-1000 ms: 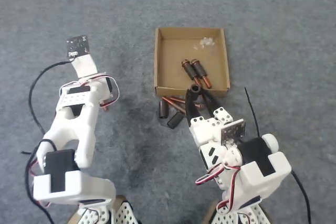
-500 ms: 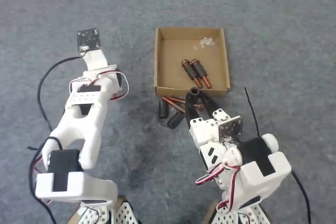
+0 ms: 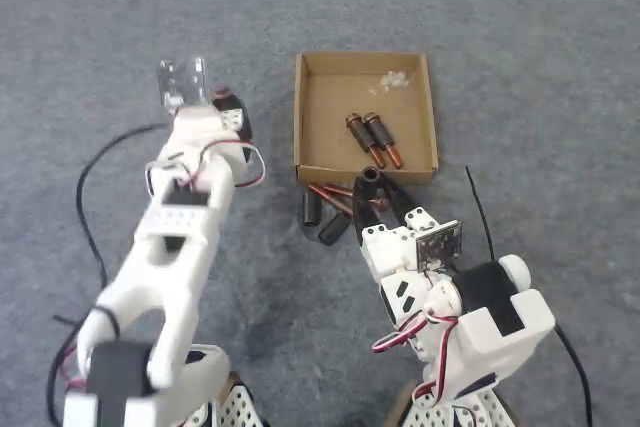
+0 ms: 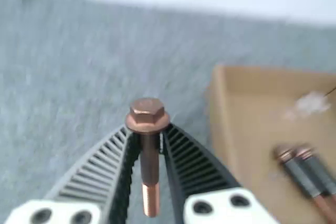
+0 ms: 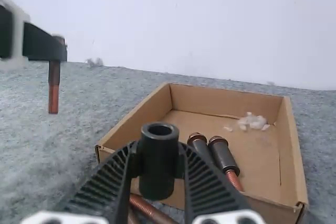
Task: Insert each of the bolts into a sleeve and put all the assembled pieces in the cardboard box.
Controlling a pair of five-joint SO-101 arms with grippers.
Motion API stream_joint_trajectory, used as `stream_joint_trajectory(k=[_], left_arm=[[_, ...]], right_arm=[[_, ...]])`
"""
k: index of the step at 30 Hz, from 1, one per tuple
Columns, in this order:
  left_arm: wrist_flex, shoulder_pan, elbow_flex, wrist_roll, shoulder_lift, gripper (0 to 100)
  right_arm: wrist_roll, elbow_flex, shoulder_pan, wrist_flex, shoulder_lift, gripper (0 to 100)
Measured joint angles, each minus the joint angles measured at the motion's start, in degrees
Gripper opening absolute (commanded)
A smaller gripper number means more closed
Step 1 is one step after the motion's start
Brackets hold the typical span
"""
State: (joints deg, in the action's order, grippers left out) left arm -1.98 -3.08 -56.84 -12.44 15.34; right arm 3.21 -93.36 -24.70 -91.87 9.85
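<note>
Left gripper: my left gripper is closed tight on a bolt. The pads pinch the shank just under the hex head, and the thread is free.
Right gripper: my right gripper is clamped round a black sleeve. The sleeve stands upright with its bore facing up.
Where they stand: in the right wrist view the bolt hangs thread-down, off to one side of the sleeve, higher than it and well apart. The sleeve sits just outside the near wall of the box.
Step in hand: as I judge it, mating this bolt with this sleeve.
Doing it well: I hold the sleeve steady and let the left arm do the travelling. I bring the thread directly over the bore, with the bolt's axis in line with the sleeve's, before I lower it. I then go down slowly and loosen my hold only once the head is seated.
Risk: a tilted bolt would probably catch the sleeve's rim and twist it in my fingers.
Box: two assembled pieces lie side by side on its floor.
Waiting: loose bolts and loose sleeves lie together on the grey mat, just outside the box's near wall.
</note>
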Motion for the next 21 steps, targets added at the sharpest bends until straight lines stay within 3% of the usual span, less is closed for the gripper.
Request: stream_joint_trajectory(k=[3,9,21], left_arm=[[-6.77,2.90,-6.15,0.00,5.80,1],[-7.65,9.85,-12.57,0.00,15.03,1],[6.51,26.46,-13.27,-0.09,33.67,1]], right_arm=[[0.00,0.00,0.00,0.00,0.00,0.6],[0.00,0.00,0.00,0.00,0.00,0.6],[0.00,0.00,0.00,1.23,0.00,0.6]])
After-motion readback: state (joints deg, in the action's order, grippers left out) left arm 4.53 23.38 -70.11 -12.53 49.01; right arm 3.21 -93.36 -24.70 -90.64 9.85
